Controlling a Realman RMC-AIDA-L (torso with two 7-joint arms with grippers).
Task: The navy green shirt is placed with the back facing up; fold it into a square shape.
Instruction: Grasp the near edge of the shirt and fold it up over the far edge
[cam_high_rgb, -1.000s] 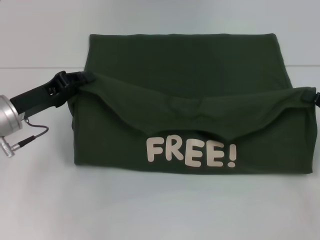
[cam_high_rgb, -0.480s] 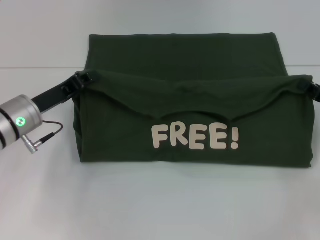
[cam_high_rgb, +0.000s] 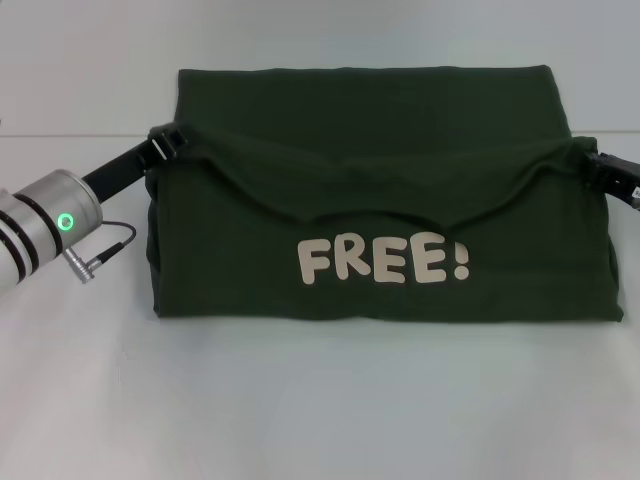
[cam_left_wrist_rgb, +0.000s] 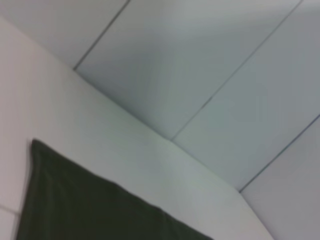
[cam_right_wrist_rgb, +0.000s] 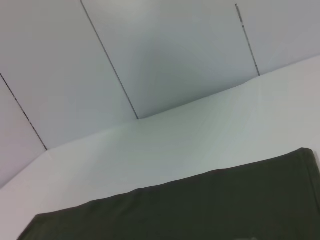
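The navy green shirt (cam_high_rgb: 380, 110) lies on the white table, folded into a wide band. Its near layer is turned over towards the far edge, showing a cream "FREE!" print (cam_high_rgb: 382, 261). My left gripper (cam_high_rgb: 166, 139) is shut on the left corner of that turned layer, and my right gripper (cam_high_rgb: 592, 160) is shut on its right corner. The held edge sags in the middle between them. The left wrist view shows the dark cloth (cam_left_wrist_rgb: 75, 205) only at the bottom, as does the right wrist view (cam_right_wrist_rgb: 200, 205).
The white table (cam_high_rgb: 320, 400) runs wide and bare in front of the shirt and to its left. A pale panelled wall (cam_right_wrist_rgb: 150, 50) stands behind the table's far edge. A cable (cam_high_rgb: 100, 250) hangs from my left wrist.
Both grippers have carried the turned layer's corners farther towards the back edge. The print has shifted with the cloth, and my right gripper has come further into the head view.
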